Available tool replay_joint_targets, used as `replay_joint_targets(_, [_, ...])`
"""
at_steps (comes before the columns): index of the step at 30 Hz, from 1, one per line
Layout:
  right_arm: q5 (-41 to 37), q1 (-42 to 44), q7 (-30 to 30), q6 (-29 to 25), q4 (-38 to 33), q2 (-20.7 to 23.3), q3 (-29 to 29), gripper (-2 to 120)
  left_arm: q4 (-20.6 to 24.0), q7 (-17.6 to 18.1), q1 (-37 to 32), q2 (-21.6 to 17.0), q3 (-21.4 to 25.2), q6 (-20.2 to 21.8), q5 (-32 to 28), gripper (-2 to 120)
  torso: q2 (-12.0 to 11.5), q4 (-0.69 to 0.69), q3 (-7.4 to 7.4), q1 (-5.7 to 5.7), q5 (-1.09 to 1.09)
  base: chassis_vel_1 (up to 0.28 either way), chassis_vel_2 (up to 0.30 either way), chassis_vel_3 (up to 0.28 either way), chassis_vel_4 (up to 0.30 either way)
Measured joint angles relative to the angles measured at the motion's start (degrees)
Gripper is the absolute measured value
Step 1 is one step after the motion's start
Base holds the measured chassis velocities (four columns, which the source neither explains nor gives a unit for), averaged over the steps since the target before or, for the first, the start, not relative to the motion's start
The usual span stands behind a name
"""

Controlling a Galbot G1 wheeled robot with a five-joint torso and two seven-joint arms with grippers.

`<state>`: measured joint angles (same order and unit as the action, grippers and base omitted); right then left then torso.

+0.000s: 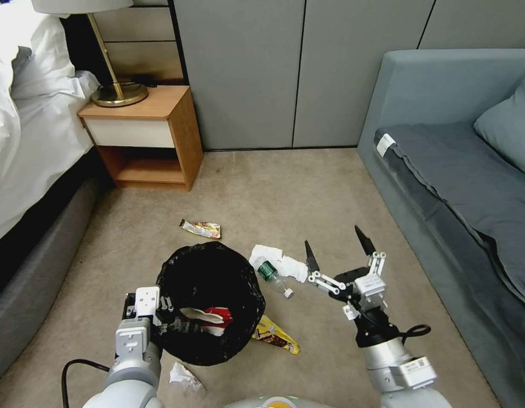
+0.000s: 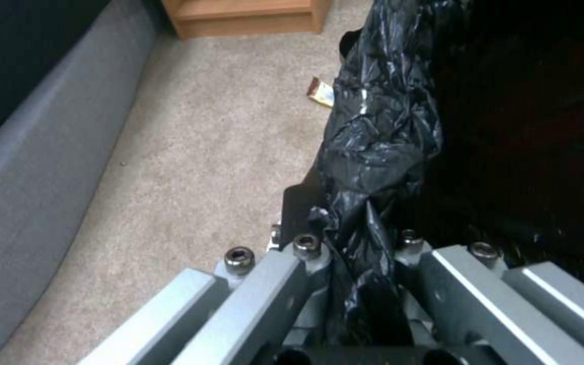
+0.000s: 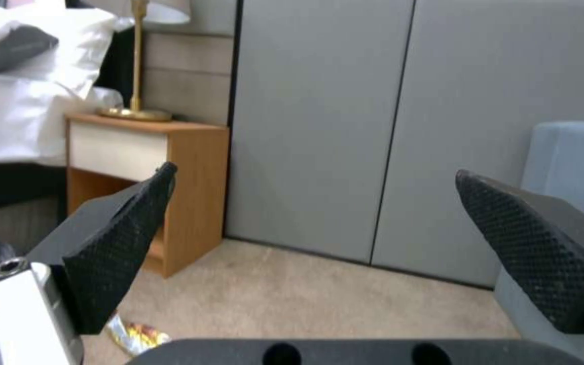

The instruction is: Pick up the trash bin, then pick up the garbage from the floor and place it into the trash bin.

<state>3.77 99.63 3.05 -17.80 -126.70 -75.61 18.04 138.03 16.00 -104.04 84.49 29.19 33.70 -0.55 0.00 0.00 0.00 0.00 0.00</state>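
I have the left gripper (image 1: 163,317) clamped on the near-left rim of the trash bin (image 1: 208,272); in the left wrist view its fingers (image 2: 299,213) pinch a fold of the black bag liner (image 2: 373,152) between them. Whether the bin stands on the carpet (image 1: 285,192) or hangs just above it I cannot tell from the head camera. Inside the bin I see a red-and-white carton (image 1: 214,317) lying against the near wall.

My right gripper (image 1: 337,249) hangs in the air to the right of the bin, fingers spread wide apart and holding nothing; the right wrist view shows both black fingertips (image 3: 123,243) with the grey wall panels (image 3: 319,126) between them.

The rest of the garbage lies on the carpet around the bin. A clear bottle with a green label (image 1: 272,275) rests on white tissues (image 1: 276,260) just right of the bin, between it and my right gripper. A yellow wrapper (image 1: 276,335) lies against the bin's near-right side. A foil snack wrapper (image 1: 201,229) sits just beyond the bin, toward the nightstand (image 1: 140,136). A crumpled white scrap (image 1: 185,376) lies near my left arm.
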Motion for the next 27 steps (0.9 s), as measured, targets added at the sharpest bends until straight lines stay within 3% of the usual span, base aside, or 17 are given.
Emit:
replay_joint_targets(10, [-4.0,-5.0,-3.6,2.4,3.4,3.0,0.1,100,0.8,0.1,0.1,0.2,0.2,0.2,-0.3,1,0.0,-0.01,0.0,0.0,0.0,0.0,0.0,0.0,0.0])
replay_joint_targets(13, [-6.4,-9.4,-8.5,6.0,7.0,9.8,-0.3,100,1.1,0.1,-0.2,0.4,0.2,0.2,-0.3,1,0.0,0.0,0.0,0.0,0.0,0.0,0.0,0.0,0.0])
replay_joint_targets(14, [-6.4,-9.4,-8.5,6.0,7.0,9.8,-0.3,100,1.1,0.1,-0.2,0.4,0.2,0.2,-0.3,1,0.0,0.0,0.0,0.0,0.0,0.0,0.0,0.0,0.0])
replay_joint_targets(16, [-8.6,-13.2,-10.3,8.8,11.9,15.7,-3.8,100,1.1,0.1,-0.4,0.7,0.2,0.2,-0.2,1,0.0,0.01,0.0,0.0,0.01,0.0,0.0,0.0,0.0])
replay_joint_targets(19, [-10.9,-16.9,-11.6,11.2,17.0,19.4,-8.6,100,1.2,0.1,-0.5,1.0,0.2,0.1,-0.1,1,0.0,0.0,0.01,0.0,0.01,0.0,0.0,0.0,0.0])
replay_joint_targets(27, [-11.9,-25.2,-15.1,12.8,29.7,21.3,-21.7,100,0.9,0.1,-0.4,1.6,0.4,0.1,0.3,1,0.0,0.0,0.01,0.0,0.0,0.0,0.0,0.0,0.0])
